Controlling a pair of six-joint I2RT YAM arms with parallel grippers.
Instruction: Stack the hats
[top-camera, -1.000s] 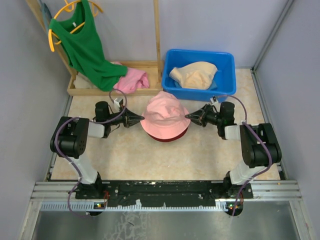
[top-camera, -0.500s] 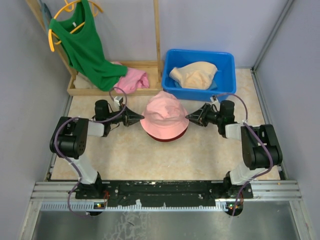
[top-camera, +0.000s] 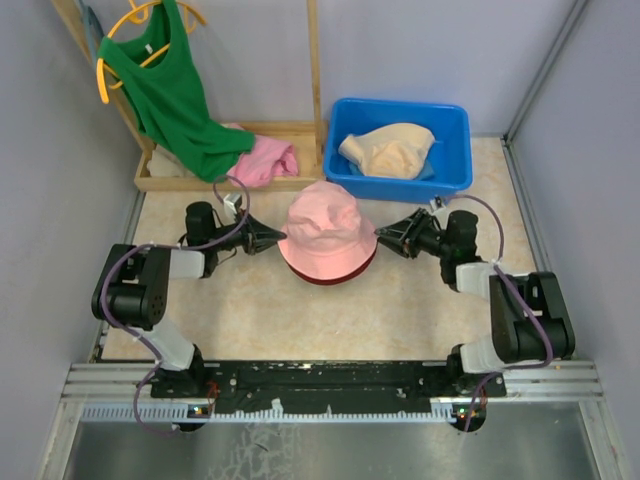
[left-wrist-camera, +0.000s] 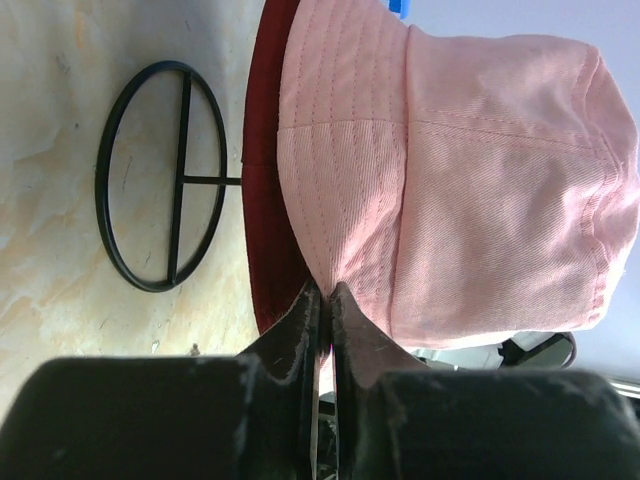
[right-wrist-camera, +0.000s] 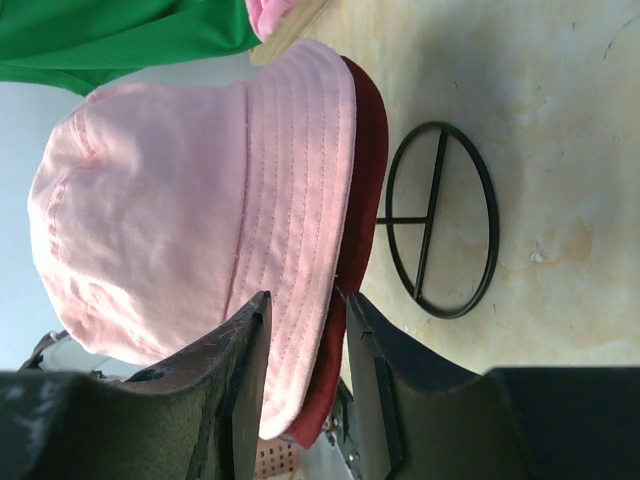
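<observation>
My right gripper (right-wrist-camera: 307, 298) gapes around the pink hat (right-wrist-camera: 170, 200) and red hat (right-wrist-camera: 372, 150) brims; my left gripper (left-wrist-camera: 325, 288), barely parted, maybe pinches the pink brim.

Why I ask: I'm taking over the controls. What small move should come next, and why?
Probably open the left pincer, which pinches the brim of the pink hat: that hat already sits on the dark red hat, and the right pincer stands open.

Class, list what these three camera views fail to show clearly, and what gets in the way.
- The dark red hat: all views, the pink hat covers all but part of its brim.
- Floor of the blue bin: top view, the beige hat covers most.
- The left gripper: left wrist view, tips at the pink brim; grip unclear.
</observation>
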